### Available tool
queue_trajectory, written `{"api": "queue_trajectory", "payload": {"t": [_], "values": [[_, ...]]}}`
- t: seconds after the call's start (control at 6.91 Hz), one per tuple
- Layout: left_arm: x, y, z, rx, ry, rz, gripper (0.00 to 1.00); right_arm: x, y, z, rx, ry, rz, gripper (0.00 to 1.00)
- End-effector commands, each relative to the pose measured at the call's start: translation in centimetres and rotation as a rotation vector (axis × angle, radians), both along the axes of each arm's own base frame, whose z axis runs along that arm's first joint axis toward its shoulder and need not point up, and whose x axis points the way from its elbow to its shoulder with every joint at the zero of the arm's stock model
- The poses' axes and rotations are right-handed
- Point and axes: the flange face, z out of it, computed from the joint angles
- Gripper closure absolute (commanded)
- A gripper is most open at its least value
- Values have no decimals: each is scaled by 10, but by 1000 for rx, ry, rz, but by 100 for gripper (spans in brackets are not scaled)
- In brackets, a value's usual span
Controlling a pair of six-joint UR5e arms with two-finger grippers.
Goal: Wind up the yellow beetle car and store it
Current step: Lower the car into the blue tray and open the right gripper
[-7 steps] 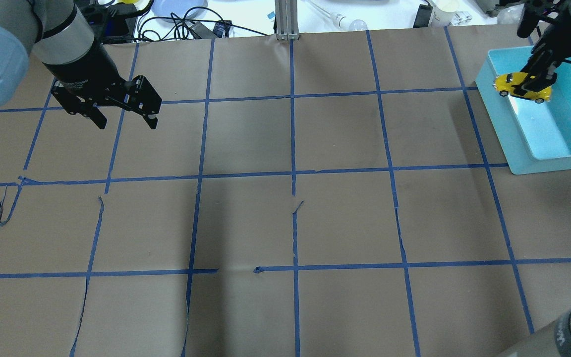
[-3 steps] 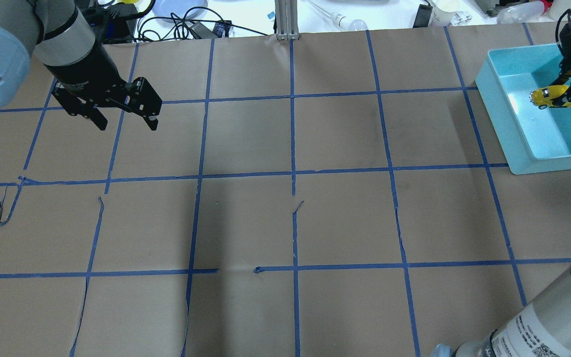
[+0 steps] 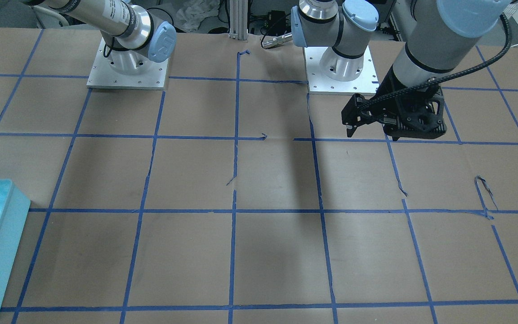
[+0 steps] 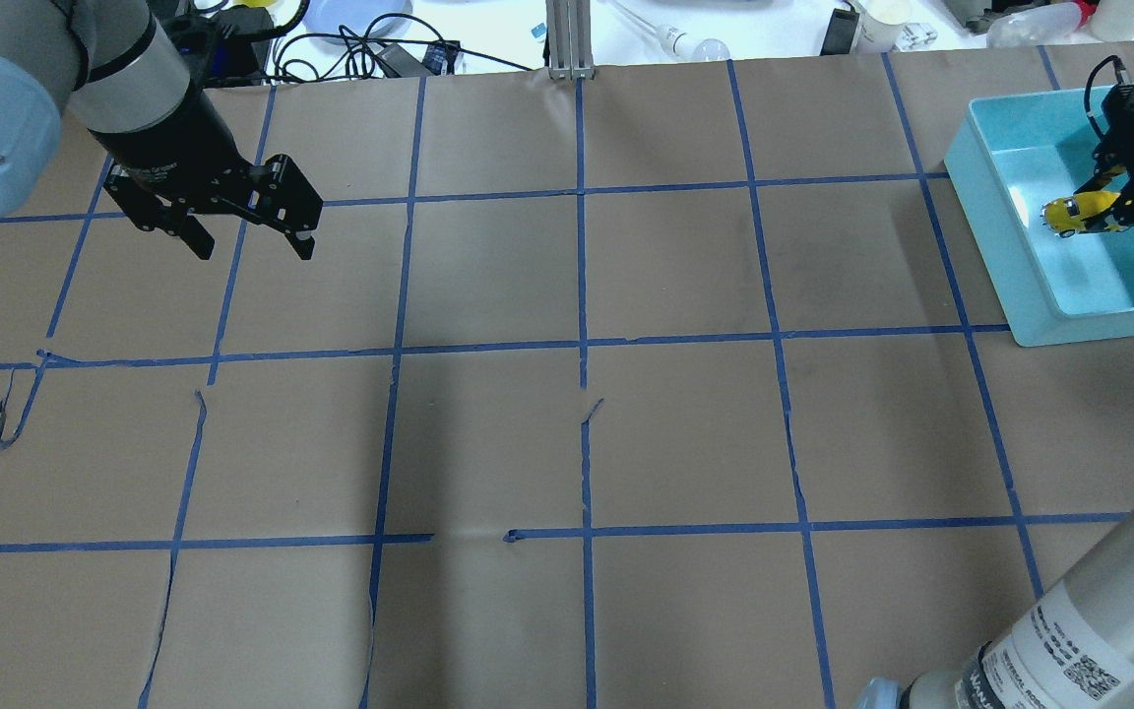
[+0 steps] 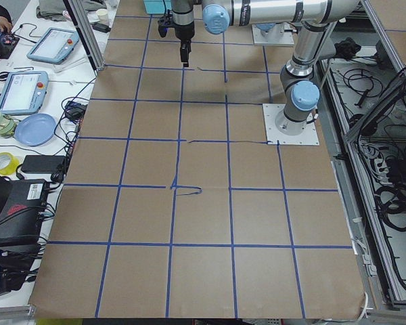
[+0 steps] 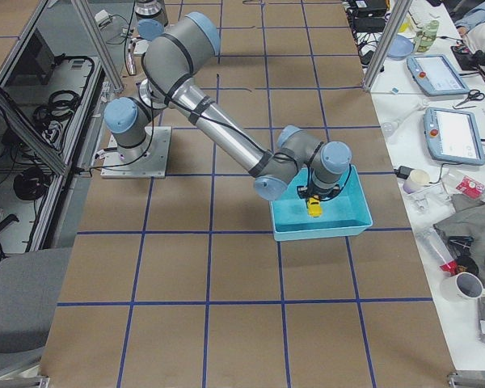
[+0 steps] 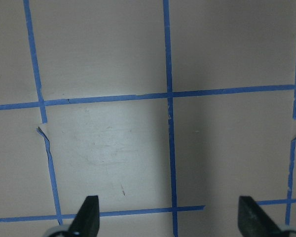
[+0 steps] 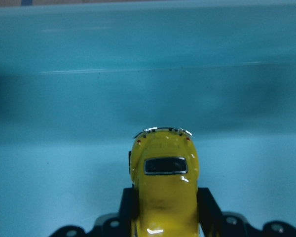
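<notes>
Brown paper-covered table (image 4: 567,443) with a blue tape grid. On the robot's right sits a turquoise bin (image 4: 990,246). The left gripper (image 4: 252,251) hangs spread over bare paper. The right gripper (image 4: 1118,212), pinching the yellow beetle car (image 4: 1069,212), has carried it from the bin's rim down inside; releasing it looks next.

Tiny, glossy yellow beetle car (image 4: 1079,211) — rounded roof, dark rear window, silver bumper trim — pinched at both flanks by the right gripper (image 4: 1113,209). Level, low inside the turquoise bin (image 4: 995,246), close to the wall facing the table's middle — floor contact impossible to tell.
</notes>
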Motion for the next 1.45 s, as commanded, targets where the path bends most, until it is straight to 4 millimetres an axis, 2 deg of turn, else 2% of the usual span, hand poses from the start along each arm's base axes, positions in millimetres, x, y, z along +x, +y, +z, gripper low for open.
{"api": "queue_trajectory", "payload": {"t": [0.0, 0.14, 0.29, 0.43, 0.58, 0.72, 0.87, 1.01, 1.16, 1.3], "values": [[0, 0, 0, -1, -1, -1, 0, 2, 1, -21, 7, -24, 58, 35], [0, 1, 1, -2, 0, 6, 0, 2, 2, -17, 7, -21, 49, 0], [0, 1, 1, -1, -1, 0, 0, 1, 2, -6, -1, -6, 44, 0], [-1, 1, 1, -1, 1, 3, 0, 7, 11, 49, -29, 28, -63, 1], [0, 1, 1, -1, 1, 2, 0, 31, 30, 104, 35, -8, -269, 0], [0, 1, 1, -1, 1, 0, 0, 74, 33, 127, 106, -34, -428, 0], [1, 0, 1, -3, 1, -4, 0, 147, 31, 164, 115, -6, -534, 0], [4, 0, 4, -11, 5, 2, 0, 223, 32, 189, 108, 68, -654, 0], [6, 0, 5, -13, 2, 6, 0, 292, 39, 207, 94, 101, -735, 0], [4, 0, 4, -12, -3, 3, 0, 353, 48, 221, 83, 93, -907, 0]]}}
